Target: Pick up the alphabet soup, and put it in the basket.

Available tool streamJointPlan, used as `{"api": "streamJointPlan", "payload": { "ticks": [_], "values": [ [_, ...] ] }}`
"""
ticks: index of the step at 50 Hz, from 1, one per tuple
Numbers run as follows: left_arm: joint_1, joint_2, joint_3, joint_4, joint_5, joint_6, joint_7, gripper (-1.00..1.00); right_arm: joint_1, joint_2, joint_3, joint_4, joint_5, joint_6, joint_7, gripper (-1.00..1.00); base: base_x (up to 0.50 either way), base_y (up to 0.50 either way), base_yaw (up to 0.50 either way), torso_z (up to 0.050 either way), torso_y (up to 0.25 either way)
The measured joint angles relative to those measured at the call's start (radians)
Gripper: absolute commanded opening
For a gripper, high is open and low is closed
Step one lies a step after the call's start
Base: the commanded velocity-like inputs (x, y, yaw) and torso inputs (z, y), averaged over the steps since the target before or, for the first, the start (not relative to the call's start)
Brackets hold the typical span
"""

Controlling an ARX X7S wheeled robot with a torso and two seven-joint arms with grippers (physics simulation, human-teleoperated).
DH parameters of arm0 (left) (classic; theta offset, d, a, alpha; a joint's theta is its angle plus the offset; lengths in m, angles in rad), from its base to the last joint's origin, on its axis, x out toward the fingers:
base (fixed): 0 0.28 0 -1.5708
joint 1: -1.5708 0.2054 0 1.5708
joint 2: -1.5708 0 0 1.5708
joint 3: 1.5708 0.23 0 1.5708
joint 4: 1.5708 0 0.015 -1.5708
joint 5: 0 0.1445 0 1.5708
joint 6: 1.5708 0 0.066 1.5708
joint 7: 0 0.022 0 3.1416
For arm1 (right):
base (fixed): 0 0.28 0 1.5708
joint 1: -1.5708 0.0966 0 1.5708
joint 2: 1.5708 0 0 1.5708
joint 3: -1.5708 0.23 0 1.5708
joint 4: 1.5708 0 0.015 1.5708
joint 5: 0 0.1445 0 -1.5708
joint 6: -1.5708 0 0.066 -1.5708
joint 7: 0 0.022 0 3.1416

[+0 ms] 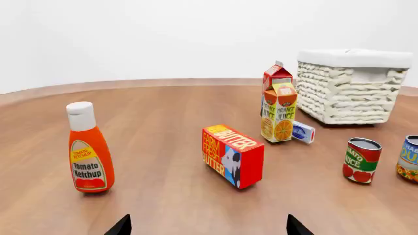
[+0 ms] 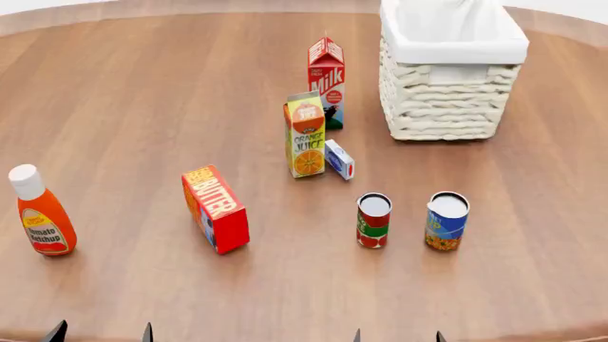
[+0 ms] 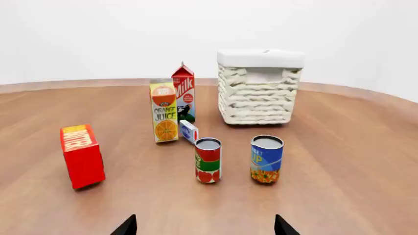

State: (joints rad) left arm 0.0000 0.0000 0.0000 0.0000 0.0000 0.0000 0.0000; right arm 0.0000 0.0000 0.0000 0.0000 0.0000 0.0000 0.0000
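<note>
The alphabet soup [image 2: 446, 221] [image 3: 267, 159] is a blue-labelled can with an orange patterned band, standing upright on the wooden table; only its edge [image 1: 409, 159] shows in the left wrist view. The cream wicker basket [image 2: 443, 100] [image 3: 259, 95] [image 1: 347, 93] with a white liner stands behind it at the back right. My right gripper [image 2: 396, 336] [image 3: 204, 226] is open near the table's front edge, well short of the can, with nothing between its fingers. At the front left my left gripper [image 2: 102, 332] [image 1: 207, 226] is likewise open and empty.
A red-and-green can [image 2: 374, 221] stands just left of the soup. An orange juice carton [image 2: 305, 135], a milk carton [image 2: 326, 82] and a small blue-white box [image 2: 339, 159] stand mid-table. A red butter box [image 2: 216, 209] and a ketchup bottle [image 2: 40, 211] stand to the left.
</note>
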Motion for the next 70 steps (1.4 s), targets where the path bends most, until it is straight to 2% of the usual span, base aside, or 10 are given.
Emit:
{"api": "streamJointPlan", "payload": {
  "ticks": [13, 28, 39, 70],
  "values": [
    [0.016, -0.026, 0.026, 0.038, -0.024, 0.006, -0.038, 1.00, -0.011, 0.027, -0.029, -0.022, 0.022, -0.004, 0.036, 1.00, 0.00, 0.00, 0.00, 0.000, 0.000],
    [0.102, -0.061, 0.035, 0.210, -0.035, 0.081, -0.107, 1.00, -0.096, 0.073, -0.025, -0.219, 0.064, -0.038, 0.077, 1.00, 0.00, 0.00, 0.00, 0.000, 0.000],
    [0.161, -0.077, 0.022, 0.309, -0.059, 0.181, -0.151, 1.00, -0.160, 0.094, -0.003, -0.333, 0.080, -0.125, 0.114, 1.00, 0.00, 0.00, 0.00, 0.000, 0.000],
    [0.199, -0.112, -0.001, 0.384, -0.154, 0.272, -0.227, 1.00, -0.179, 0.136, 0.023, -0.375, 0.177, -0.180, 0.167, 1.00, 0.00, 0.00, 0.00, 0.000, 0.000]
  ]
}}
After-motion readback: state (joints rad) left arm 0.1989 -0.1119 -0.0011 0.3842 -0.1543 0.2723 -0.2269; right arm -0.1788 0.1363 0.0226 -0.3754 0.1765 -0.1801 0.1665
